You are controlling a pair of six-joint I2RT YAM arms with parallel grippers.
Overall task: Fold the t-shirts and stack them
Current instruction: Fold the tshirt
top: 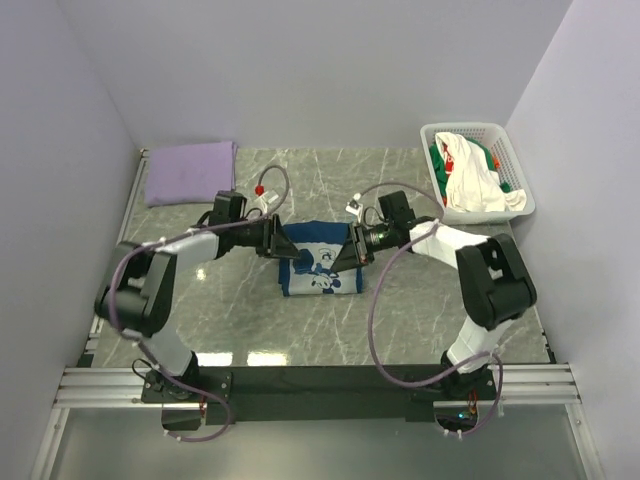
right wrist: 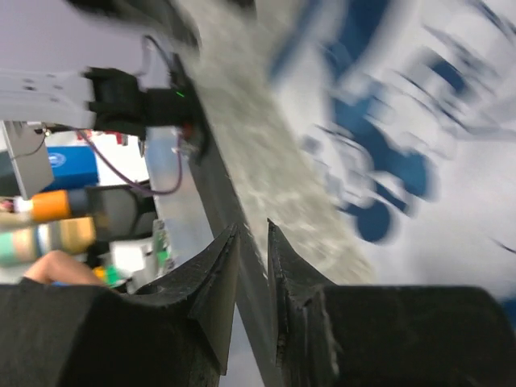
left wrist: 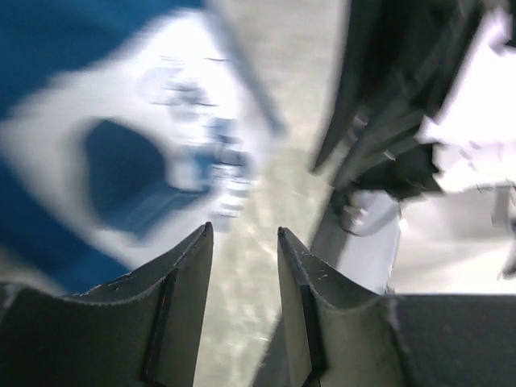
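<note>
The left gripper (left wrist: 242, 234) and right gripper (right wrist: 252, 230) flank the navy tee (top: 320, 268), fingers apart, empty; grab matching edges evenly, keeping the fold square.

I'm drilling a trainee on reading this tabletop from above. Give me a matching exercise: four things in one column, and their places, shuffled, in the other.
Things:
1. navy t-shirt
2. lavender t-shirt
3. white basket
4. white t-shirt

Places:
A. far left corner of the table
B. far right corner of the table
C. middle of the table
D. heaped in the basket

Pairs: 1-C, 2-A, 3-B, 4-D
</note>
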